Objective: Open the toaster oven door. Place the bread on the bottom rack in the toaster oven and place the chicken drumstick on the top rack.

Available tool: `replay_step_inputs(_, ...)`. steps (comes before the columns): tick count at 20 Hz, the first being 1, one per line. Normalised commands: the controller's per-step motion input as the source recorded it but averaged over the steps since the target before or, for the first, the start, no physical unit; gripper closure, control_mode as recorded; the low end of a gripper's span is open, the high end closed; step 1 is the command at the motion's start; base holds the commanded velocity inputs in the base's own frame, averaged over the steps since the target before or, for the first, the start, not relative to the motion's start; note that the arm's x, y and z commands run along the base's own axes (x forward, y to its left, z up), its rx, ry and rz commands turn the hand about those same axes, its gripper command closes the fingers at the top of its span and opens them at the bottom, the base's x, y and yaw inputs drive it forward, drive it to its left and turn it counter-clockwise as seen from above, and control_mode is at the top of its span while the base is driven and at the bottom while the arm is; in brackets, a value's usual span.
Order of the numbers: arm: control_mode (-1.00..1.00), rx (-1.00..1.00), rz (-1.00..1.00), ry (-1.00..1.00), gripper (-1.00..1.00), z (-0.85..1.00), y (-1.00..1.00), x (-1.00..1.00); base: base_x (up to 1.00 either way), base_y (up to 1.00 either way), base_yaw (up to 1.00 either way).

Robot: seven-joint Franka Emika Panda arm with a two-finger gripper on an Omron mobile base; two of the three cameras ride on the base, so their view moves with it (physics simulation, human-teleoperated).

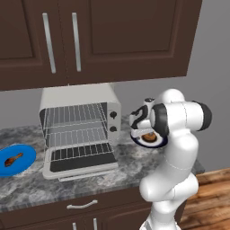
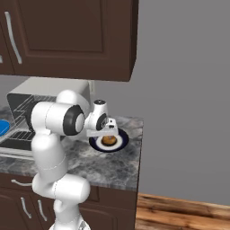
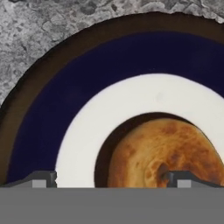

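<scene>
While hand (image 3: 111,179) spread over bread (image 3: 162,153) | plate (image 3: 87,70) beneath | toaster oven door (image 1: 81,165) apparently down

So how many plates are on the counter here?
2: a blue plate left of the toaster oven, holding the chicken drumstick; a dark-rimmed plate right of it, holding the bread.
</scene>
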Motion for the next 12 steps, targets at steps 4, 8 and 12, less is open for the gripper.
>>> replay_step_inputs(4,-1.0,0.0,-0.05,0.05,-1.0,-0.32,-0.04,0.0,0.0,0.0,0.0)
replay_step_inputs(8,-1.0,0.0,-0.05,0.04,-1.0,-0.38,-0.09,-0.01,0.0,0.0,0.0)
replay_step_inputs(12,-1.0,0.0,-0.03,0.08,-1.0,-0.62,-0.13,-0.11,0.0,0.0,0.0)
